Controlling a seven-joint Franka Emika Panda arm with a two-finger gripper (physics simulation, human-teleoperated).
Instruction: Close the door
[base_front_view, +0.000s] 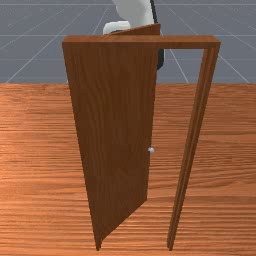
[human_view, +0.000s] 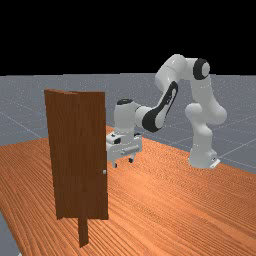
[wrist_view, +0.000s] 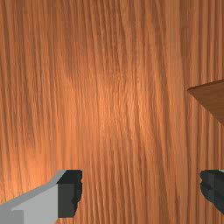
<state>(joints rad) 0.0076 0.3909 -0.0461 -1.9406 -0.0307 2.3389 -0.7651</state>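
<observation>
The gripper (human_view: 123, 162) hangs over the table in the far view, just right of the door panel (human_view: 91, 155), its two fingers apart. Nothing stands between the fingertips (wrist_view: 141, 191) in the wrist view. Brown wood, the door (base_front_view: 115, 130) stands ajar in the front view, hinged at the frame's left side and swung back toward the arm. A small pale knob (base_front_view: 151, 150) sits by its free edge; the far view shows this knob (human_view: 104, 171) too. A corner of the door (wrist_view: 212, 98) shows in the wrist view, beyond the fingers.
The door frame's top bar (base_front_view: 187, 42) and right post (base_front_view: 191, 150) border an open gap in the front view. Orange-brown table (human_view: 165, 210) lies under the hand. The arm's base (human_view: 202, 159) stands at the far view's right.
</observation>
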